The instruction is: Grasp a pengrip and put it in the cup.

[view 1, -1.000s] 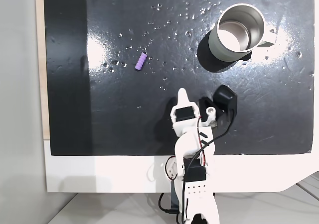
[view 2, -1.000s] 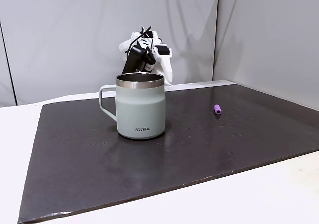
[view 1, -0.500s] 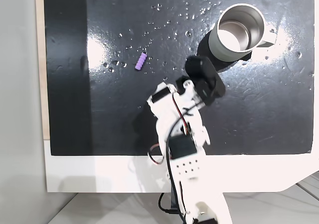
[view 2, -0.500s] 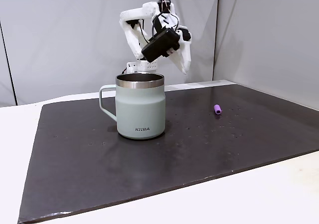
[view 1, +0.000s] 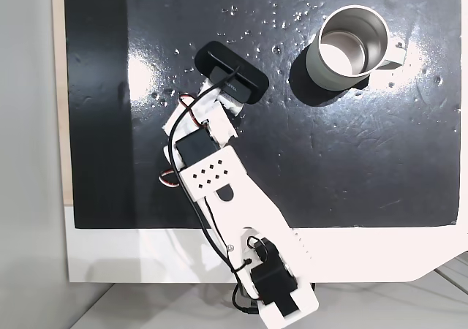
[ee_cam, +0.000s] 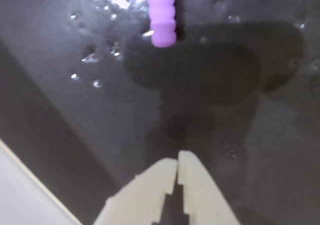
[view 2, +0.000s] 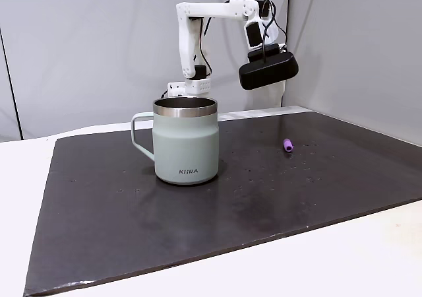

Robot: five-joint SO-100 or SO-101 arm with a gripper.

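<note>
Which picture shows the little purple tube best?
The wrist view: the pengrip is big and its bumpy ribs are clear, though its top is cut off. In a fixed view from the side it is a tiny purple dot on the dark mat.

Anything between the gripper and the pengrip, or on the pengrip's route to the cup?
Nothing visible. In the wrist view the gripper has its fingers together, with bare dark mat up to the pengrip. In a fixed view the mat between the pengrip and the cup is bare too.
</note>
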